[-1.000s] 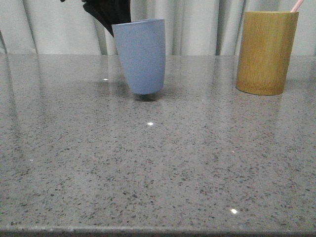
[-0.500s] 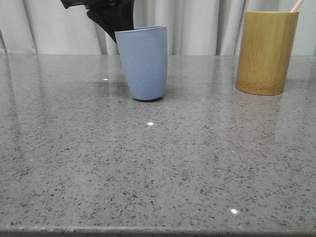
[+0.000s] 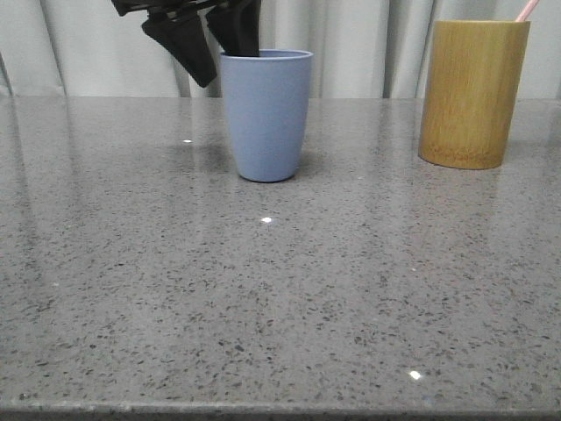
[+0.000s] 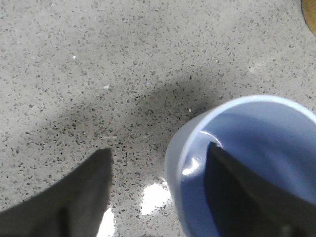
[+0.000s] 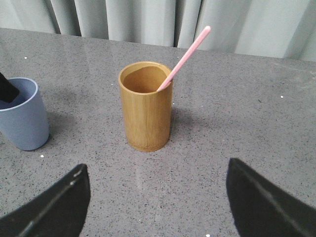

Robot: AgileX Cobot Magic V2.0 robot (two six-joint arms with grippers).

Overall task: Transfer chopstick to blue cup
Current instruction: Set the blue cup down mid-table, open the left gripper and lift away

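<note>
chopstick (image 5: pixel 183 58) leans in bamboo cylinder (image 5: pixel 146 106) — blue cup (image 3: pixel 266 114) unmarked, upright.

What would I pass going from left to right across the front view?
Left gripper → blue cup → bamboo cylinder → the chopstick tip poking out of it.

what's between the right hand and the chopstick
Nothing visible. The open right hand faces the bamboo holder across bare table, and the chopstick leans out of the holder's top, free to grasp above the rim.
</note>
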